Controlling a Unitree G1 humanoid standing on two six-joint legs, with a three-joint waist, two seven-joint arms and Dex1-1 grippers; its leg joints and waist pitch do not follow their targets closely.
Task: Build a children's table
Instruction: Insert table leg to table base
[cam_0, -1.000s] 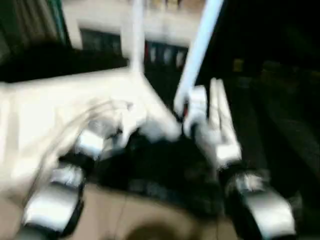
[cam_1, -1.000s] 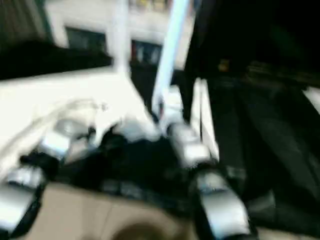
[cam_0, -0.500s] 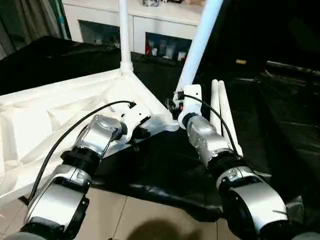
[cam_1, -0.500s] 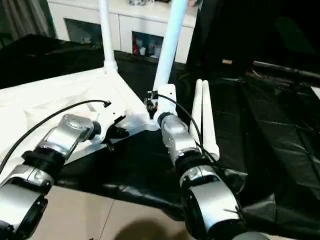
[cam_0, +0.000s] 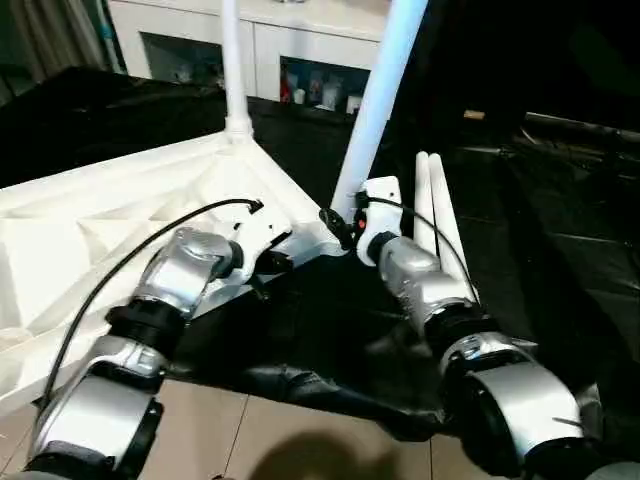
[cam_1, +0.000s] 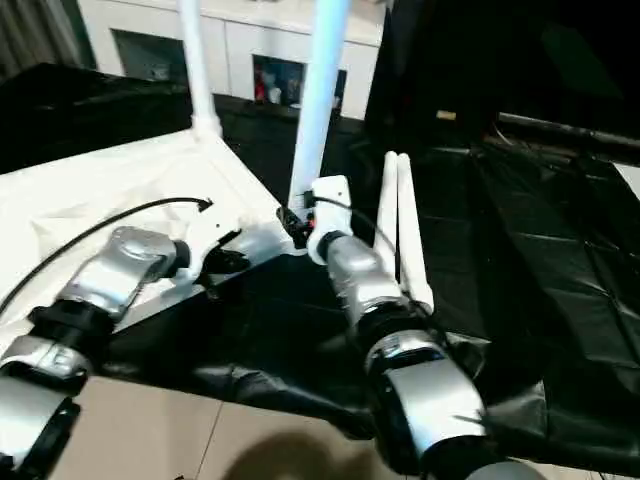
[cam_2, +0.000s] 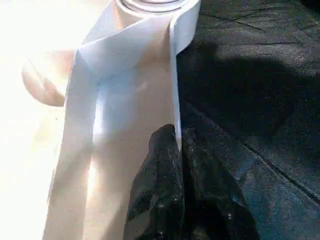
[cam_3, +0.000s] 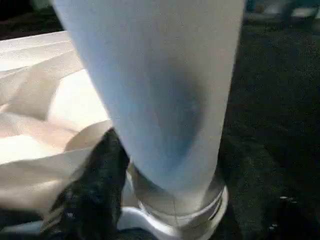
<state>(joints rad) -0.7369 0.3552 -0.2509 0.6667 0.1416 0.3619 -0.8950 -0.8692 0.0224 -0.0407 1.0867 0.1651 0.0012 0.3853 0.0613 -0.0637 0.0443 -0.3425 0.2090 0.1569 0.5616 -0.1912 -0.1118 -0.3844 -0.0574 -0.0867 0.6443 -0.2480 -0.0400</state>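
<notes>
On the black-sheeted worktable (cam_0: 560, 250) the white tabletop (cam_0: 110, 230) lies underside up, its ribs showing, with one corner pointing toward the robot's right arm. Two tube legs already stand in corner sockets: a far leg (cam_0: 232, 60) upright at the back corner, and a near leg (cam_0: 378, 100) rising with a slight lean from the corner socket (cam_3: 175, 210) nearest the right arm. The right gripper (cam_0: 345, 228) sits right at the base of that near leg; in the right wrist view one black finger (cam_3: 95, 190) presses against the tube just above the socket collar, and the other finger is hidden, so its grip on the leg cannot be told for certain. The left gripper (cam_2: 180, 165) is clamped on the tabletop's thin side wall (cam_2: 172, 75), one finger on each face of the wall, a short way along the edge from the same corner. Two spare legs (cam_0: 435, 215) lie side by side, touching, flat on the sheet just beside the right forearm.
</notes>
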